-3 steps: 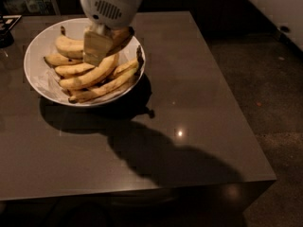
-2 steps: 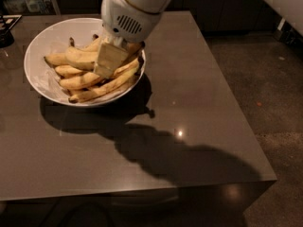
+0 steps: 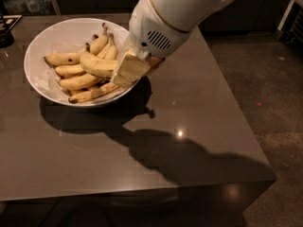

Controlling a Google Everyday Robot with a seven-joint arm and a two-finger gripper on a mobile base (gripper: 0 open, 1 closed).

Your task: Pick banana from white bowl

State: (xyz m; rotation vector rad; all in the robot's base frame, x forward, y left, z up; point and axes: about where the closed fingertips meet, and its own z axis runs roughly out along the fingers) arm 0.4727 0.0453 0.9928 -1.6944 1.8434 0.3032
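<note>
Where it lies across the top of the pile, the banana [image 3: 97, 65] sits in the right half of the white bowl [image 3: 60, 34], its thick curved body running left to right and its right end showing past the gripper's right side. The gripper is at the bowl's right rim, closed narrowly on the middle of the banana, with one pale cream finger [image 3: 127, 71] facing the camera. The slimmer bananas [image 3: 78, 82] lie beneath and beside it, several fanned toward the bowl's near wall. The white arm [image 3: 165, 18] comes down from the upper right. The bowl stands at the far left of a dark brown table [image 3: 94, 164], on which the arm's shadow [image 3: 180, 160] falls.
</note>
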